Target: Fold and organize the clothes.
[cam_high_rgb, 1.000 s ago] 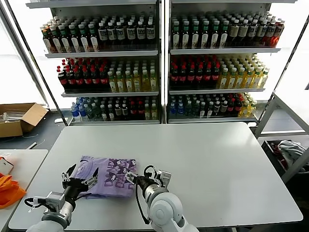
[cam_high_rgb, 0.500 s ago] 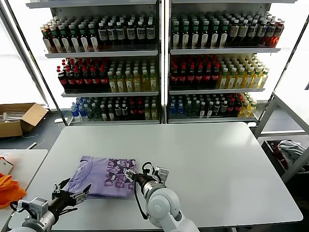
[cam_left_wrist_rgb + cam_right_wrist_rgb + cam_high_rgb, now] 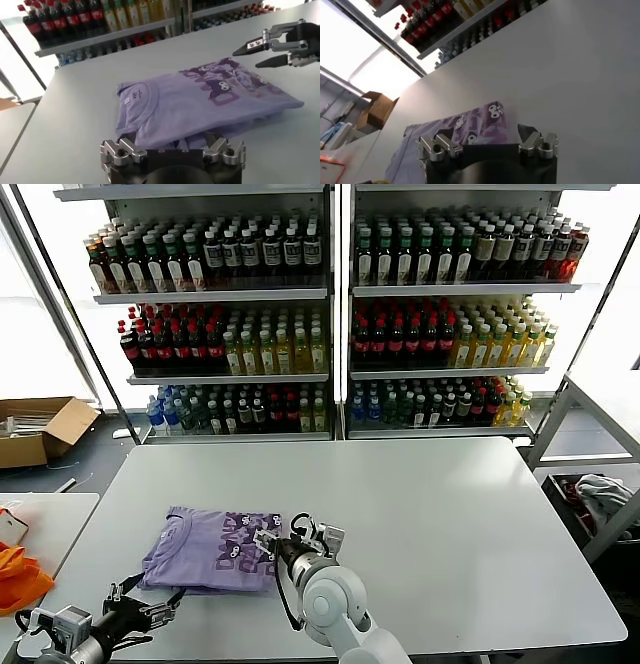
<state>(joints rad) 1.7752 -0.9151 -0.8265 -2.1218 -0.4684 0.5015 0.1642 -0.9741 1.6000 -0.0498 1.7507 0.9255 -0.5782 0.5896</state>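
Note:
The lavender T-shirt [image 3: 215,549] lies folded into a flat rectangle on the front left of the white table [image 3: 430,514], its dark purple and white print facing up. My left gripper [image 3: 150,601] is open and empty, low at the table's front edge, just short of the shirt's near edge [image 3: 200,97]. My right gripper [image 3: 280,537] is open and empty at the shirt's right edge, over its printed corner [image 3: 470,127]. It also shows in the left wrist view [image 3: 272,47], fingers spread beside the shirt.
Shelves of bottles [image 3: 330,314] stand behind the table. A second table [image 3: 45,519] at the left holds an orange cloth [image 3: 18,576]. A cardboard box [image 3: 40,429] sits on the floor at the left. A grey-white cloth pile [image 3: 600,494] lies at the right.
My left gripper has drawn back from the shirt's front left corner toward the table's front edge. The shirt has settled flat. My right gripper has edged slightly forward at the shirt's right edge.

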